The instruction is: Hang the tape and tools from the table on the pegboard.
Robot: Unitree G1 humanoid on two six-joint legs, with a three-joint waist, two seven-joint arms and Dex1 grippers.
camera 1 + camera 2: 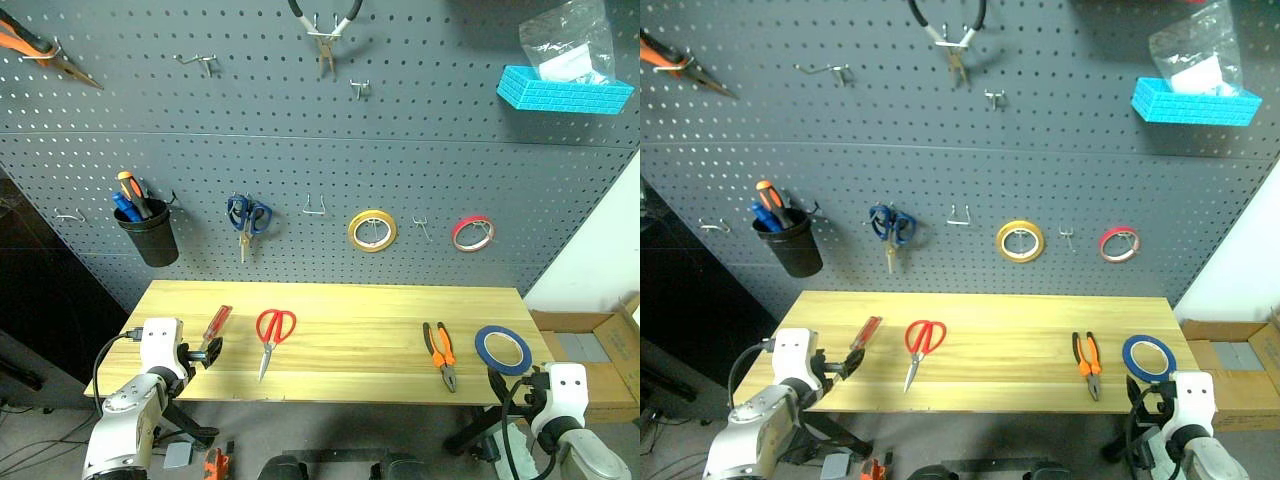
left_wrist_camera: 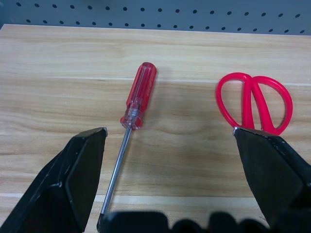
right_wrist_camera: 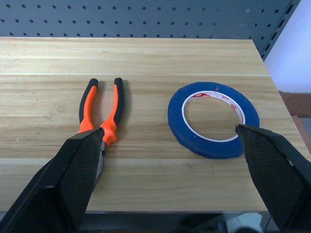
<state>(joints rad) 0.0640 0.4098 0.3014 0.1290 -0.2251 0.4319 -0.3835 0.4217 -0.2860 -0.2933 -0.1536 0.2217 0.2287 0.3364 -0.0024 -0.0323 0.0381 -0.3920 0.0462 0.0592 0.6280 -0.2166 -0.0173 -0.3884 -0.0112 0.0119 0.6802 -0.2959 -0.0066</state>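
Screwdriver (image 2: 132, 125) lies lengthwise, handle toward pegboard (image 2: 160, 14), tip nearest

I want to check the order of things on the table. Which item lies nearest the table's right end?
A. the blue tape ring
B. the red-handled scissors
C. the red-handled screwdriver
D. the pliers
A: the blue tape ring lies flat closest to the right end of the table, with the pliers just to its left, then the red-handled scissors and the screwdriver.
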